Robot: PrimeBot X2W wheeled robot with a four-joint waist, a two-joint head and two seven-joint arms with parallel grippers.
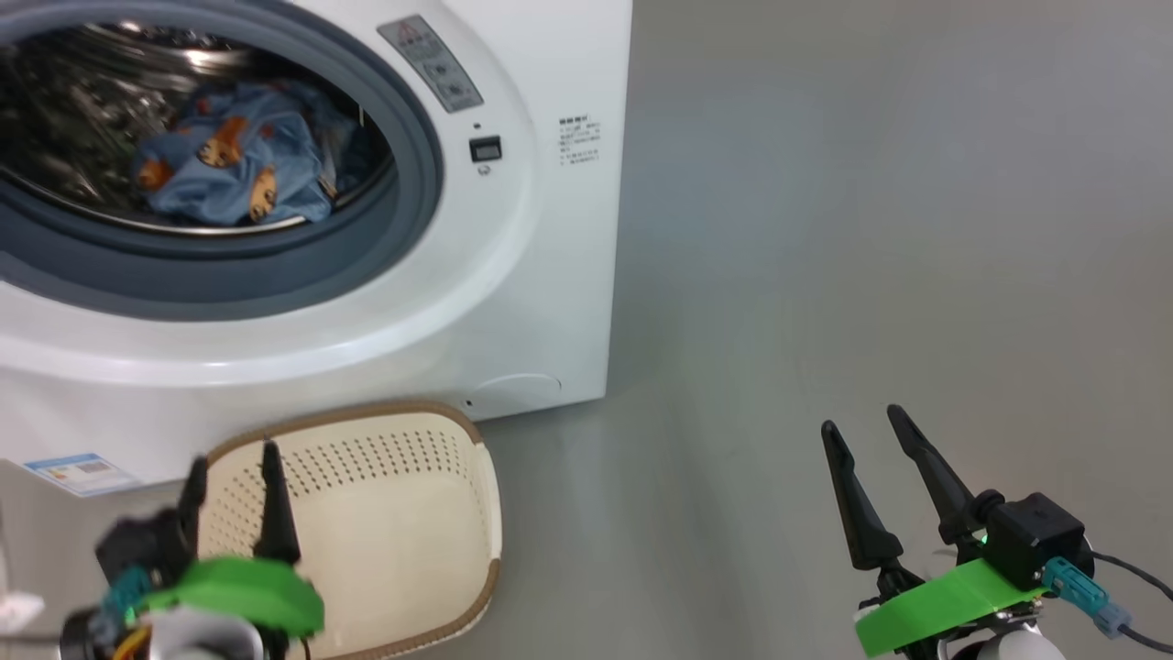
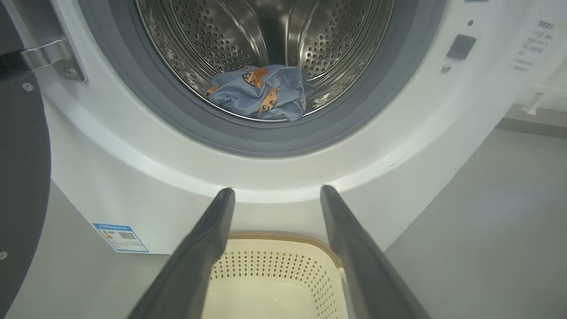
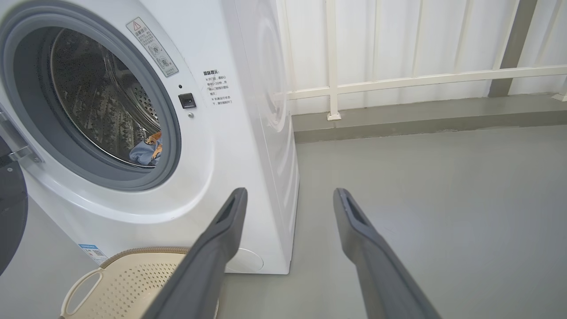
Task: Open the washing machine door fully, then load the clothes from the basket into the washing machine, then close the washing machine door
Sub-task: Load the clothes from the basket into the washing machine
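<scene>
Head view cuts the washing machine [image 1: 513,275] off at its top and left, so only part of the round opening shows. The left gripper [image 1: 232,456] is blurred, its green collar smeared, yet its two dark fingers clearly stand apart, pinching nothing and touching nothing. Directly beneath and between those spread jaws sits the basket [image 2: 283,241]. The left wrist view shows only its far perforated wall, brown rim and cream floor, the rest being covered by the fingers or cut by the bottom edge. Ahead of and above the left jaws, the clothes [image 2: 261,91] lie bunched at the bottom of the steel drum [image 2: 212,35], behind the grey rubber ring [image 2: 146,102]. From the right wrist only a small blue corner of them peeks past that ring. Off to the left of the left jaws, the washing machine door [image 2: 22,155] stands swung open. It shows only as a dark slab cut by the frame, with the metal hinge [image 2: 48,55] above it. The print on the blue label [image 2: 120,237] is too small to read. The right gripper [image 1: 862,418] is spread wide, empty, over the grey floor [image 1: 825,229]. The machine's front corner lies ahead and to the left of its jaws, well apart from them.
</scene>
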